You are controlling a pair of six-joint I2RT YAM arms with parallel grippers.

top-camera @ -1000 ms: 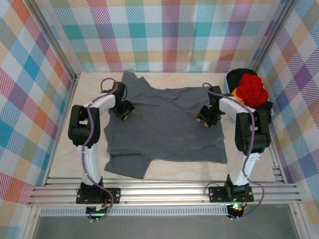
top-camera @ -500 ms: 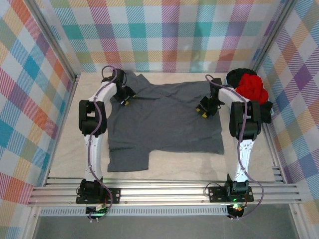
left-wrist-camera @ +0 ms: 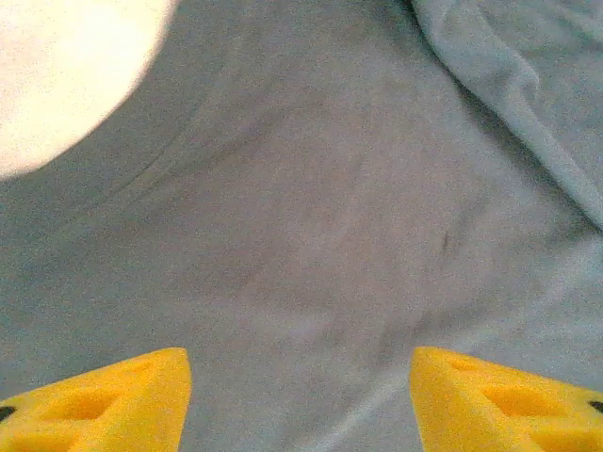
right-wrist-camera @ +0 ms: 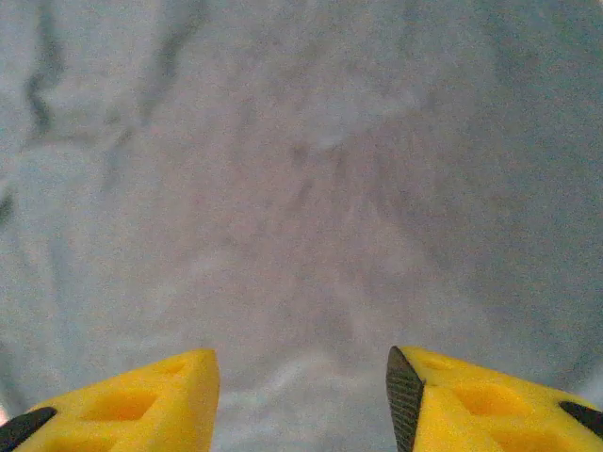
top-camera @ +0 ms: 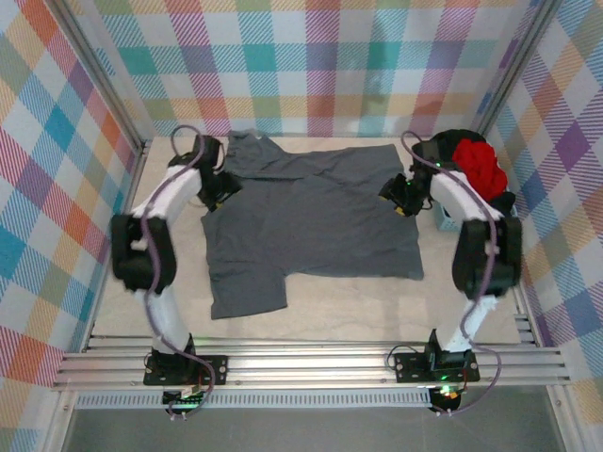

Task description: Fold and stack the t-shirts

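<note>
One grey shirt (top-camera: pixel 316 226) lies spread over the middle of the surface (top-camera: pixel 330 311), and it takes most of the room there. Its two sleeves point to the left side, one at the near left and one at the far left, where the cloth is a little wrinkled and folded over; the straight hem is on the right. In the far right corner there is a small heap with one red shirt (top-camera: pixel 479 165) crumpled on top and one black shirt (top-camera: pixel 464 137) under and behind it. This heap is well apart from the left arm but just beside the right arm, which reaches past it. The two arms bend inward from the near edge. The left gripper (top-camera: pixel 221 188) is over the left part of the grey shirt, near the far sleeve, and the right gripper (top-camera: pixel 400 196) is over its right edge. In the left wrist view the left gripper (left-wrist-camera: pixel 297 353) has its jaws apart, with grey cloth showing between the two yellow fingers (left-wrist-camera: pixel 104 395) and a pale patch of surface at the upper left. In the right wrist view the right gripper (right-wrist-camera: pixel 301 353) also has its jaws apart, and its two yellow fingers (right-wrist-camera: pixel 480 400) hold nothing; only soft grey cloth with small creases lies under them. Checked walls (top-camera: pixel 301 66) close three sides, and a metal rail (top-camera: pixel 311 363) runs along the near edge.
</note>
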